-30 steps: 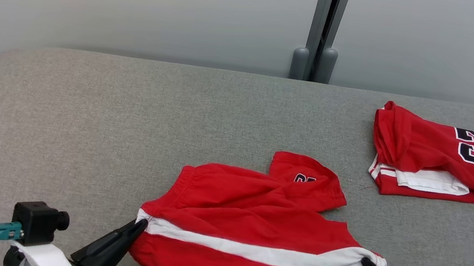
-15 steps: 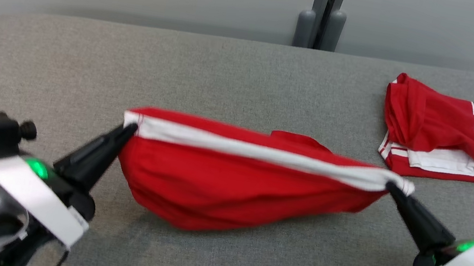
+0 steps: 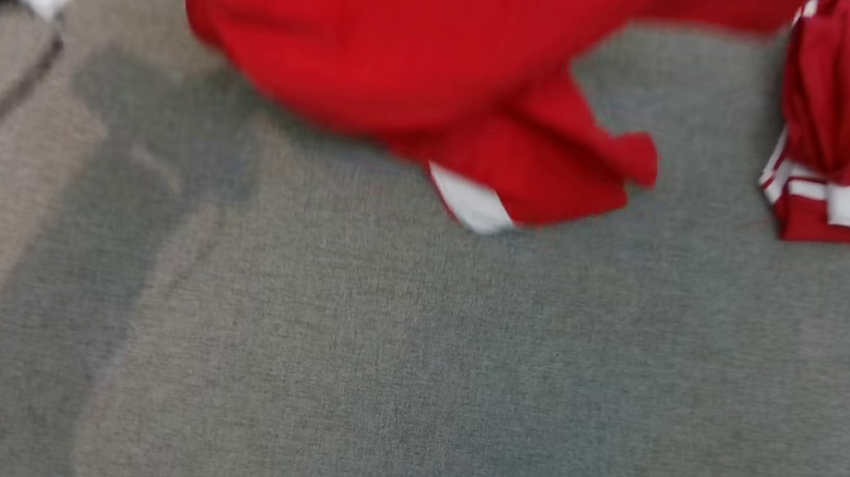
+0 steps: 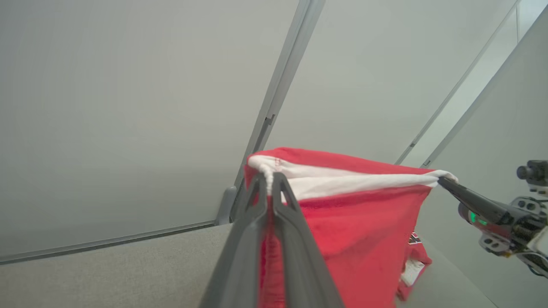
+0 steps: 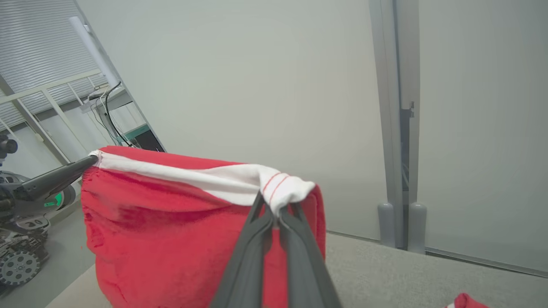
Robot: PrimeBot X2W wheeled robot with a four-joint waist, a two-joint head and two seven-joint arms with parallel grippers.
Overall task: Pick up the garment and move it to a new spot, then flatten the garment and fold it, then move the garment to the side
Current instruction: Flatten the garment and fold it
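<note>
Red cloth is pinched at both ends of its white side stripe. The left gripper [image 4: 269,175] is clamped tight on one corner and the right gripper [image 5: 276,204] on the other. Between them the garment [image 3: 387,51] hangs as a slack bag above the grey table [image 3: 402,373]. Its lowest, white-edged flap is close over the table or brushing it; blur hides which.

Both arms are held high above the table, with the fingers angled inward along the stripe.

The carry should go best with the two grippers level and the stripe taut. The garment should be lifted until the flap clears the table, then set down well apart from the folded jersey [image 3: 835,160] at the table's far right.
</note>
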